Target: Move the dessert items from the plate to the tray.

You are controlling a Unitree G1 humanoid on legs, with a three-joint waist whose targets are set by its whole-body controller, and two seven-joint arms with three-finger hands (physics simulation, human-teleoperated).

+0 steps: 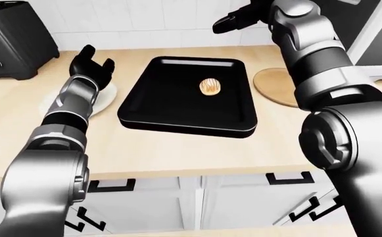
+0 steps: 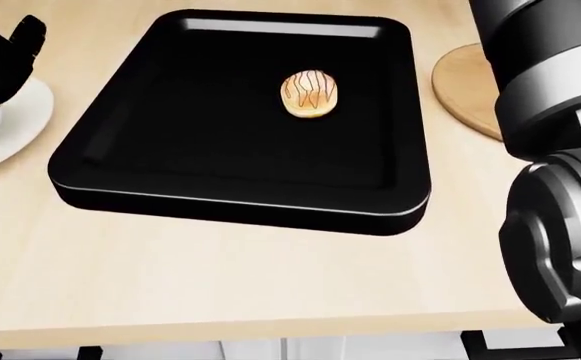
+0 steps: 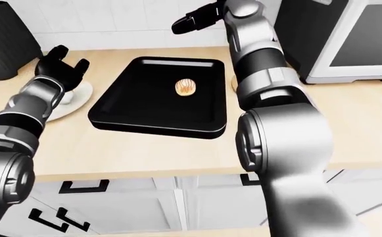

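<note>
A black tray [image 1: 144, 106] lies on the wooden counter. One small glazed pastry with dark stripes [image 1: 210, 86] sits in it, toward the upper right; it also shows in the head view [image 2: 312, 94]. A white plate [image 1: 105, 101] lies left of the tray, mostly hidden by my left arm. My left hand [image 1: 91, 65] is open, fingers spread, above the plate; I cannot see what is on the plate. My right hand [image 1: 232, 22] is open and empty, raised high above the tray's top edge.
A black toaster [image 1: 13, 42] stands at the upper left. A round wooden board [image 1: 275, 86] lies right of the tray. A microwave [image 3: 349, 39] stands at the upper right in the right-eye view. White cabinet doors are below the counter edge.
</note>
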